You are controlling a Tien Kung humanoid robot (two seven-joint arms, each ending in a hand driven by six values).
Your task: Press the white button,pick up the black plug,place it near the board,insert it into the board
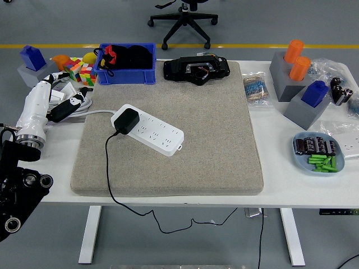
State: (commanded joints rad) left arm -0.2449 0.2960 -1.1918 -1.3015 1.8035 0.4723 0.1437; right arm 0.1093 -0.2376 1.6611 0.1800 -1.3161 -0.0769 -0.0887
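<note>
**A:** Starting at the left edge of the frame, what is the robot doing?

**B:** The left hand (63, 107), white-sleeved with dark fingers, hangs over the white bench (280, 179) at centre left, beside a bundle of pale cable. Its fingers look loosely extended and hold nothing. The right hand is out of view.

**A:** And the things for the task?

**B:** Just right of that hand, on the grey felt mat (224, 140), lies the long white power strip (149, 129), slanting from upper left to lower right. The black plug (126, 121) sits on the strip's left end, seemingly seated in a socket there, its black cord (109, 168) running down off the mat's front edge. I cannot make out the white button; it is too small to pick out against the strip.

**A:** Which step is this, then?

**B:** By my reading, either the very start or the very end. With the plug on the board and the hand clear of it, the insertion may be done. If not, the button press comes first.

**A:** What would that ask for?

**B:** Moving the left hand rightward over the strip's near end, one fingertip lowered squarely onto the switch, without nudging the plug beside it.
</note>
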